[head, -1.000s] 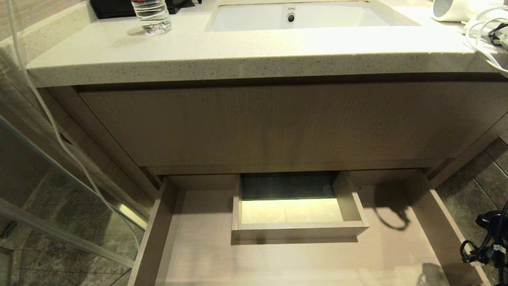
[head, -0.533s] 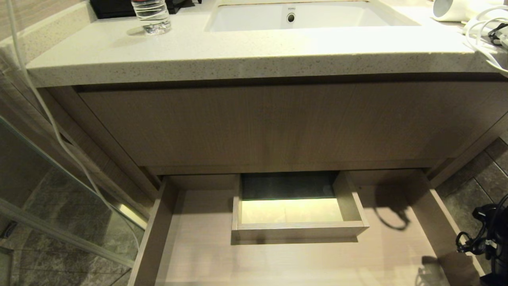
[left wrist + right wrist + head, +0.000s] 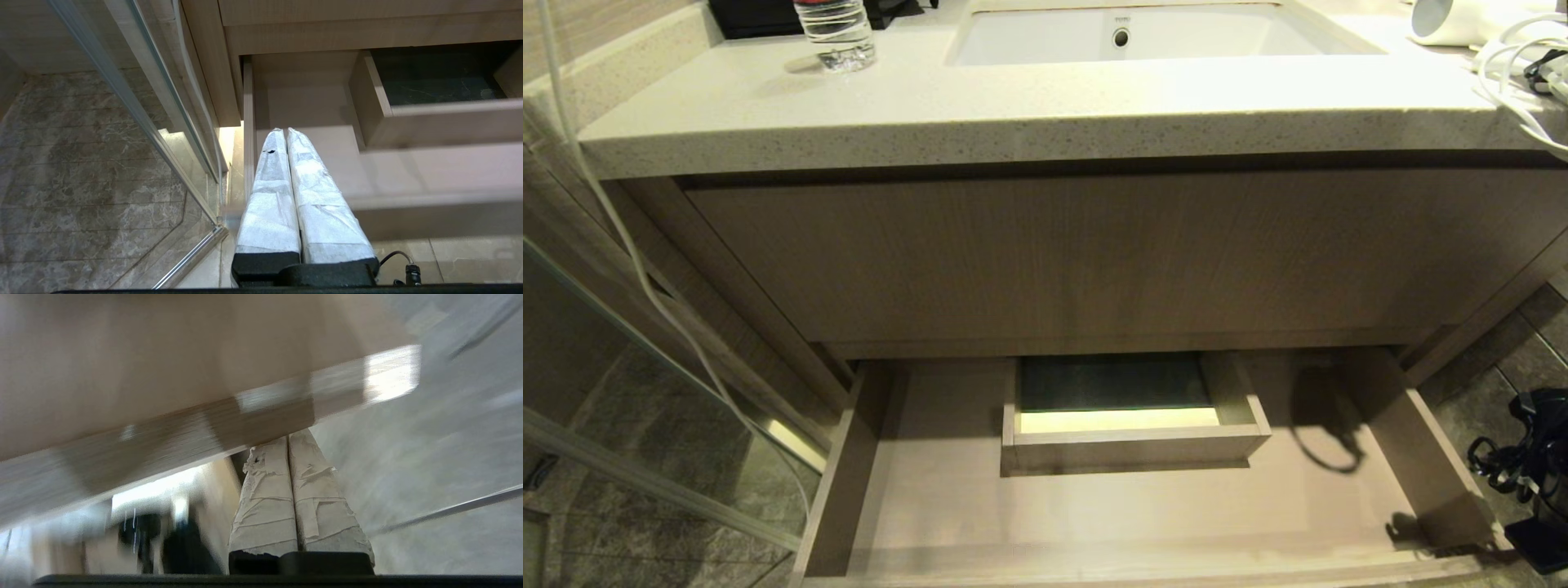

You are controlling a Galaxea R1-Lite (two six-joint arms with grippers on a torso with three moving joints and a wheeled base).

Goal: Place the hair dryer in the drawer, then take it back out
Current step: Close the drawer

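Up on the counter [image 3: 1013, 106], hair dryer [image 3: 1450, 20] lies well apart from the closed right pincer [image 3: 288, 443].

Matt wood-grain drawer [image 3: 1094, 523], speckled stone counter [image 3: 1013, 114], glossy white plastic hair dryer [image 3: 1445, 20].

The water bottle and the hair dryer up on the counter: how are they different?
The water bottle is see-through, and the hair dryer is solid white. The water bottle stands upright, but the hair dryer lies on its side. The water bottle sits left of the sink, the hair dryer right of it, by a loose white cord. Both rest on the countertop, and neither is in the drawer.
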